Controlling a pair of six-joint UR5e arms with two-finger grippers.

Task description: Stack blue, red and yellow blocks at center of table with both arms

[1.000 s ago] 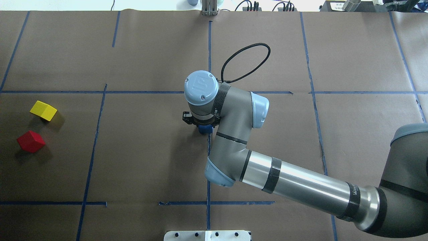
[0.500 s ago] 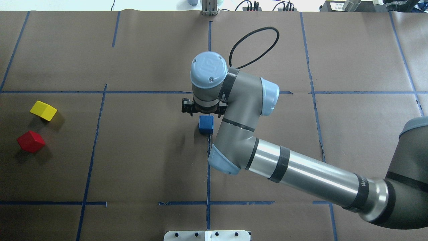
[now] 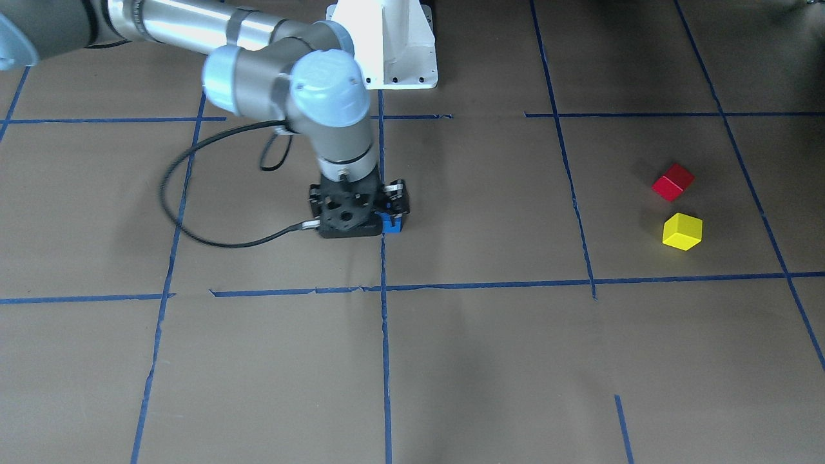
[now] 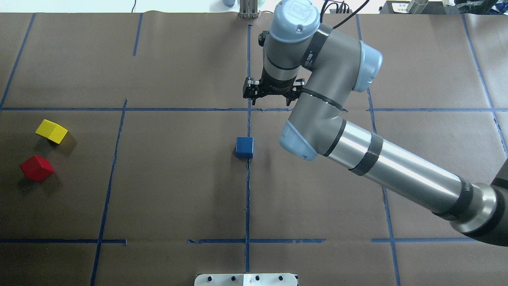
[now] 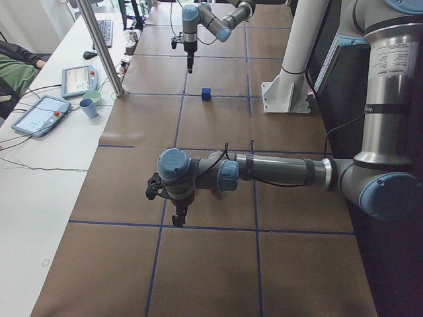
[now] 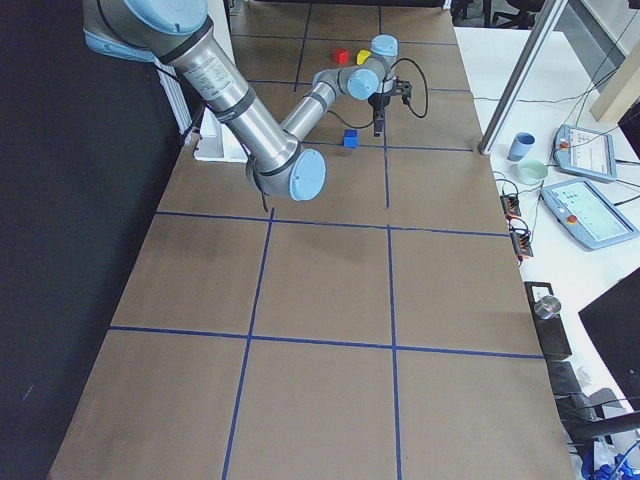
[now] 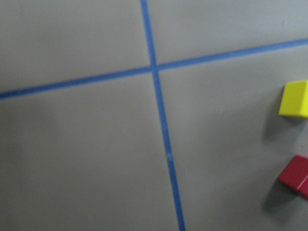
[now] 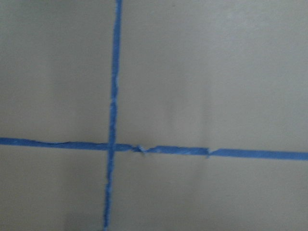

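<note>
The blue block [image 4: 244, 147] sits alone on the table's centre tape line; it also shows in the exterior left view [image 5: 207, 94] and as a corner in the front view [image 3: 391, 222]. My right gripper [image 4: 274, 93] is open and empty, raised above the table and beyond the block on the far side. The yellow block [image 4: 51, 131] and the red block [image 4: 36, 167] lie side by side at the table's left end, and at the right edge of the left wrist view as yellow [image 7: 294, 98] and red [image 7: 294, 175]. My left gripper [image 5: 177, 216] points down near them; I cannot tell its state.
Brown paper with a blue tape grid [image 4: 248, 198] covers the table. The robot's white pedestal [image 3: 387, 45] stands at the near edge. A metal post [image 5: 99, 49], tablets and a cup [image 5: 88, 107] stand on the operators' side. The right arm's cable [image 3: 193, 193] loops by its wrist.
My right gripper has let go of the blue block, risen and moved away toward the far side of the table. The blue block stays at the centre.
</note>
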